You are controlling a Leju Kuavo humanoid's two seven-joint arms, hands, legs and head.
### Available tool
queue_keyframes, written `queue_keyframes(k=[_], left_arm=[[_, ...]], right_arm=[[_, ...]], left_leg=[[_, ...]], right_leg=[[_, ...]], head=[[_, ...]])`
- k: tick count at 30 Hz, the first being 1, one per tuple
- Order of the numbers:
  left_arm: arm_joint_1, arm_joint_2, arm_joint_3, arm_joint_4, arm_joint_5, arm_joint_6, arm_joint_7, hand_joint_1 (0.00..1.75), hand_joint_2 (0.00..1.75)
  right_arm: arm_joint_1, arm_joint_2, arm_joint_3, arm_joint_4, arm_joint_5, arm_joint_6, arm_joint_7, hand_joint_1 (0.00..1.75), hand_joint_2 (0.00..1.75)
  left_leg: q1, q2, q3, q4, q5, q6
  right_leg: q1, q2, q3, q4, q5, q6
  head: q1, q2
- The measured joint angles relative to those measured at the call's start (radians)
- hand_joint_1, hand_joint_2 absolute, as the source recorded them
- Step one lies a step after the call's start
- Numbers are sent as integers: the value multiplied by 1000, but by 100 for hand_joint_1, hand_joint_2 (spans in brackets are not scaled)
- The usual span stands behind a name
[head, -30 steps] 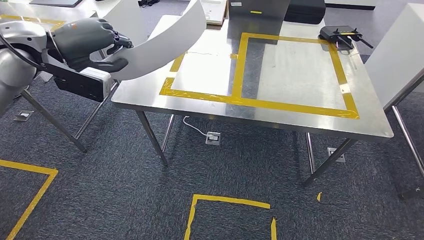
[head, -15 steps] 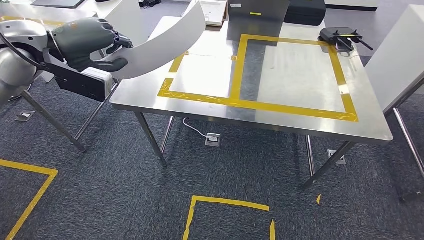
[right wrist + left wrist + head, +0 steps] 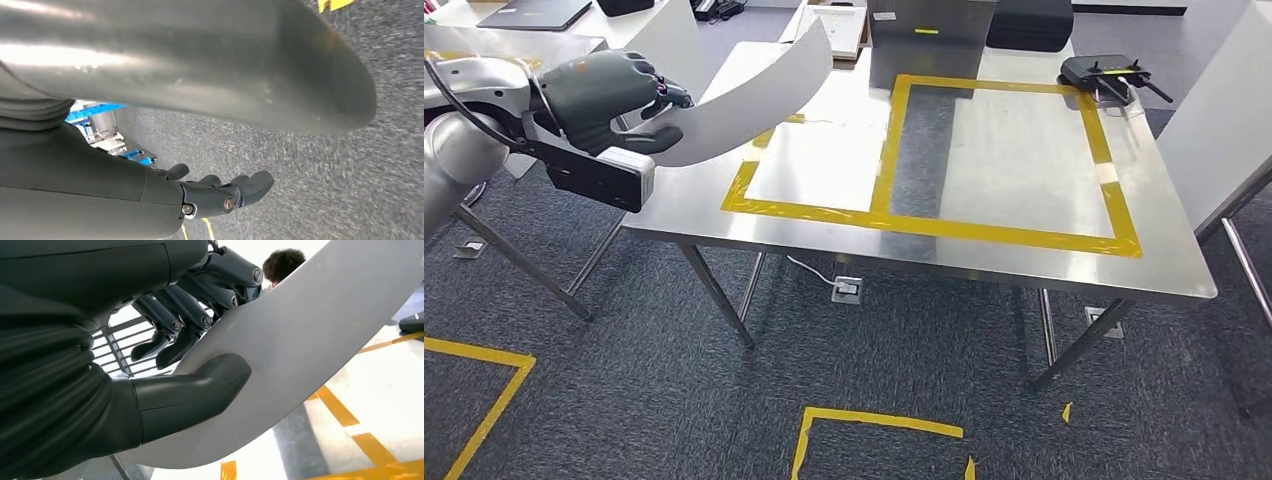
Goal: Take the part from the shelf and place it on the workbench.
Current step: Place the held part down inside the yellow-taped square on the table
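Observation:
My left hand (image 3: 604, 95) grips a curved white sheet part (image 3: 749, 90) by its near end. The part arches up and to the right, over the left corner of the steel workbench (image 3: 1024, 150), which is marked with a yellow tape rectangle (image 3: 894, 215). In the left wrist view the thumb (image 3: 200, 390) presses on one face of the part (image 3: 320, 325) and the dark fingers (image 3: 175, 335) curl on the other. My right hand (image 3: 150, 195) hangs over the grey carpet, fingers loosely extended and holding nothing.
A black device with antennas (image 3: 1106, 70) lies at the workbench's back right, and a dark box (image 3: 1029, 20) and a grey box (image 3: 924, 30) at its back. A white panel (image 3: 1214, 110) stands to the right. Another table (image 3: 484, 45) is to the left. A person's head (image 3: 282, 262) shows beyond the part.
The whole picture has shifted, so the camera has moved nearer the workbench. My left hand still holds the part, which now reaches further over the table's left corner.

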Motion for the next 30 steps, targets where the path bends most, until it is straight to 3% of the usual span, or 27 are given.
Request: queue_keyframes(k=[2, 4, 6, 8, 10, 12, 13, 16, 19, 20, 21, 23, 25, 26, 28, 29, 30], left_arm=[[1, 5, 0, 2, -1, 5, -4, 175, 175], [4, 8, 0, 3, -2, 9, -6, 175, 175], [7, 9, 1, 2, -3, 12, -8, 175, 175], [6, 9, 2, 0, -3, 13, -8, 175, 175], [11, 8, 2, 0, -3, 14, -8, 175, 175], [20, 7, 2, 0, -3, 14, -8, 175, 175], [22, 7, 2, 0, -3, 14, -8, 175, 175], [23, 7, 2, 0, -3, 14, -8, 175, 175], [23, 7, 2, 0, -3, 14, -8, 175, 175], [23, 7, 2, 1, -3, 14, -8, 175, 175], [24, 7, 1, 1, -3, 14, -8, 175, 175], [21, 9, 3, 3, -6, 14, -9, 175, 175], [13, 12, 5, 3, -10, 10, -10, 175, 175], [11, 13, 6, 3, -10, 6, -10, 175, 175], [10, 17, 6, 4, -9, -6, -9, 175, 175], [11, 19, 5, 4, -8, -12, -8, 175, 175], [11, 22, 5, 4, -6, -17, -7, 175, 175]], right_arm=[[-1, 1, 0, 0, 1, 0, -4, 0, 0], [-2, 2, 0, 1, 1, 0, -7, 0, 0], [-3, 4, 0, 2, 1, -1, -4, 0, 0], [-5, 5, 0, 2, 0, -1, -4, 0, 0], [-4, 5, 0, 2, 0, -1, -7, 0, 0], [-2, 5, 0, 2, 0, -1, -7, 0, 0], [-2, 5, 0, 2, 0, -1, -7, 0, 0], [-1, 5, 0, 2, 0, -1, -7, 0, 0], [-1, 5, 0, 2, 0, -1, -7, 0, 0], [0, 5, 0, 2, 0, -1, -7, 0, 0], [1, 5, 0, 2, -1, -1, -9, 0, 0], [3, 4, 0, 2, 0, 0, -10, 0, 0], [2, 4, 0, 2, 0, 1, -10, 0, 0], [2, 4, 0, 2, 0, 1, -10, 0, 0], [2, 3, 0, 2, 1, 4, -10, 0, 0], [3, 3, 0, 2, 1, 5, -10, 0, 0], [4, 4, 0, 2, 1, 6, -10, 0, 0]], left_leg=[[-10, -1, 43, -100, 36, 10], [-15, -3, 61, -126, 22, 17], [-11, -5, 85, -141, 12, 26], [-9, -5, 113, -151, -1, 37], [-10, -6, 134, -152, -20, 43], [-11, -9, 158, -151, -42, 44], [-11, -10, 172, -150, -54, 43], [-11, -10, 200, -146, -77, 40], [-11, -10, 203, -146, -80, 39], [-11, -10, 206, -144, -86, 37], [-12, -11, 210, -141, -93, 35], [-12, -12, 220, -124, -117, 15], [-8, -9, 191, -53, -137, -5], [-4, -6, 155, 6, -151, -10], [3, -5, 70, 116, -192, -17], [6, -4, 41, 136, -202, -20], [8, -4, 28, 123, -190, -22]], right_leg=[[0, 1, 14, -11, -14, 11], [1, 1, 27, -18, -11, 24], [1, -2, 25, 10, 2, 32], [2, -4, -28, 102, -4, 35], [7, -4, -115, 214, -51, 37], [11, -4, -177, 249, -83, 38], [11, -4, -187, 221, -66, 38], [11, -5, -175, 114, 14, 36], [11, -5, -171, 98, 29, 35], [12, -5, -167, 65, 66, 33], [14, -6, -164, 34, 98, 30], [16, -7, -137, -24, 146, 9], [15, -7, -106, -29, 126, -10], [14, -7, -96, -30, 118, -13], [12, -7, -77, -30, 100, -13], [10, -7, -65, -30, 90, -11], [7, -6, -51, -29, 80, -8]], head=[[0, 0], [0, 0], [0, 0], [1, 0], [2, 0], [3, 0], [3, 0], [4, 0], [4, 0], [4, 0], [3, 0], [3, 0], [2, 0], [1, 0], [1, 0], [1, 0], [1, 0]])
